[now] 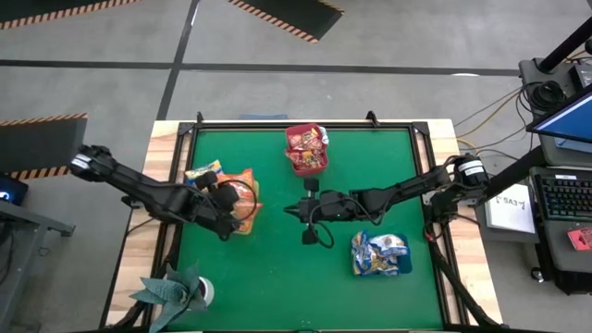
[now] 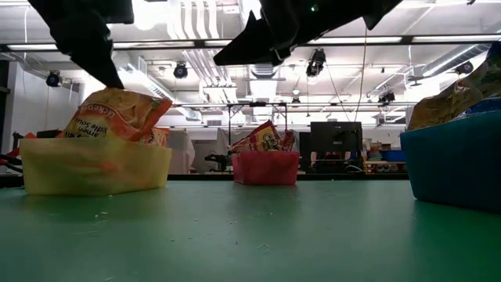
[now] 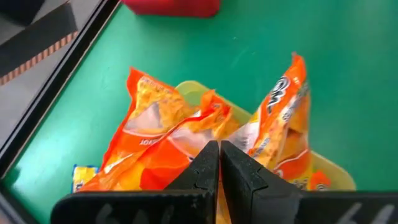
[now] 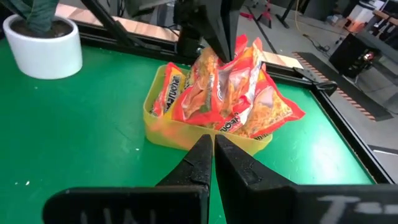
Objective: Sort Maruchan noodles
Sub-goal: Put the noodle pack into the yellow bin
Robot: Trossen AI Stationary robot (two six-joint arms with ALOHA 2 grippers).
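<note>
Several orange Maruchan noodles packets [image 3: 155,134] stand bunched in a yellow-green tray [image 4: 186,134] at the table's left middle. My left gripper [image 3: 219,147] is shut right above them [image 1: 227,199], slanting down. My right gripper [image 4: 211,140] is shut with nothing in it. It hangs over the bare middle of the table [image 1: 296,211] and points toward the yellow-green tray. Dark red packets [image 1: 307,141] fill a red tray [image 1: 308,168] at the far middle. Blue-and-yellow packets [image 1: 377,250] lie in a blue tray [image 1: 403,266] at the near right. My left gripper's shut fingertips [image 4: 227,55] stand at the top edge of the upright orange packets [image 4: 239,53], coming from above at a slant. I cannot tell whether they touch the wrappers. Nothing is between the fingers.
A blue-and-yellow packet [image 1: 202,172] lies at the yellow-green tray's far left side. A potted plant in a white pot [image 1: 190,292] stands at the near left corner. Open green mat [image 1: 277,277] lies between the trays. A black frame [image 1: 425,139] rims the table.
</note>
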